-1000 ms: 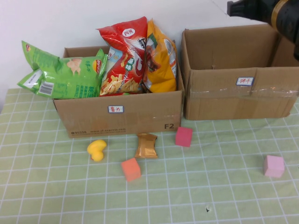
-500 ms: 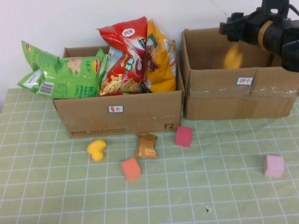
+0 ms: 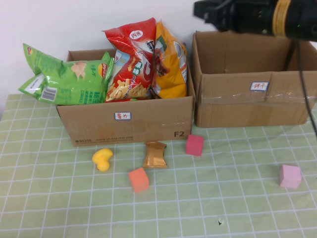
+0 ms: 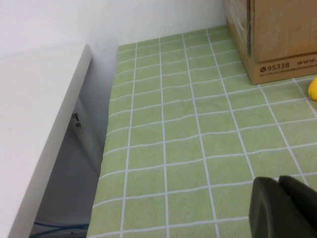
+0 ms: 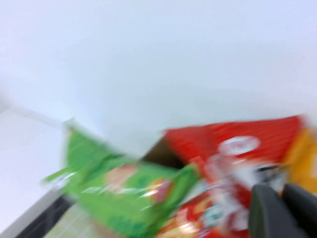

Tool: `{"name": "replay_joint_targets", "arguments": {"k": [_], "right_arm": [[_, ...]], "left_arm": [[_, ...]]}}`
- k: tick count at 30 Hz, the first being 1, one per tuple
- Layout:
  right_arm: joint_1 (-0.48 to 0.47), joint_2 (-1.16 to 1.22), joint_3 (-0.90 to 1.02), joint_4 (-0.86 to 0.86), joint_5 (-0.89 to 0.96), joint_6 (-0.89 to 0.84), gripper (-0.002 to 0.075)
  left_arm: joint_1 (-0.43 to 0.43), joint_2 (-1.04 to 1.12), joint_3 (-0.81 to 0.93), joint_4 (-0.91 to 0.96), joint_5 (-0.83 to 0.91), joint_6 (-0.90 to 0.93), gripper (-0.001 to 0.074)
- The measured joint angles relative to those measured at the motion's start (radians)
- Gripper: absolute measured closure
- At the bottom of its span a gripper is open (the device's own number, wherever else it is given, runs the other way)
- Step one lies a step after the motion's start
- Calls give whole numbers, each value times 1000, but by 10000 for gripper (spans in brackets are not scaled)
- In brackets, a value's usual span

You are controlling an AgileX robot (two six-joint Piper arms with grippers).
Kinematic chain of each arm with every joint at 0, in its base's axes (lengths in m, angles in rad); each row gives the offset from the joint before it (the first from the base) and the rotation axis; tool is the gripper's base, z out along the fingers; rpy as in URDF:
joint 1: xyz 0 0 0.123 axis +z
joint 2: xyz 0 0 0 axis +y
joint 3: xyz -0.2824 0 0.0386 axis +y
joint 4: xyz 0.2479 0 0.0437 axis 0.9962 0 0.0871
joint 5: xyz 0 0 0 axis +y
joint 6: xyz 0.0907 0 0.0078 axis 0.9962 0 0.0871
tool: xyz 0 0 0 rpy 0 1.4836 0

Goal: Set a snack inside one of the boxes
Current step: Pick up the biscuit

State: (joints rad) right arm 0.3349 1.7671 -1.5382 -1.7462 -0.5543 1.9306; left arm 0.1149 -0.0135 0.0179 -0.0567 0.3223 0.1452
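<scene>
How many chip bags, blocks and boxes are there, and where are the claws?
Chip bags: 3 (green, red, yellow)
Blocks: 3 (orange, magenta, pink)
Cardboard boxes: 2
Total: 8
Right claw above right box; left claw over table edge.

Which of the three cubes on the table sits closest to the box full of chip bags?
The magenta cube, just off that box's front right corner. The orange cube lies farther out, the pink cube far right.

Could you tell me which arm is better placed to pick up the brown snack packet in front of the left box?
Probably the right: the right gripper is raised over the boxes, while the left gripper sits low near the table's left edge, far from the brown snack packet.
</scene>
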Motion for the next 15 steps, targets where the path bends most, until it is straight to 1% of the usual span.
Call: {"name": "replay_joint_targets", "arguments": {"k": [4, 7, 10, 15], "right_arm": [[43, 0, 0, -16, -37, -4, 706], [67, 0, 0, -20, -15, -60, 711], [72, 0, 0, -20, 68, -151, 713], [70, 0, 0, -20, 317, -345, 714]], "left_arm": [[0, 0, 0, 0, 0, 0, 738], [0, 0, 0, 0, 0, 0, 738], [0, 0, 0, 0, 0, 0, 738], [0, 0, 0, 0, 0, 0, 738]]}}
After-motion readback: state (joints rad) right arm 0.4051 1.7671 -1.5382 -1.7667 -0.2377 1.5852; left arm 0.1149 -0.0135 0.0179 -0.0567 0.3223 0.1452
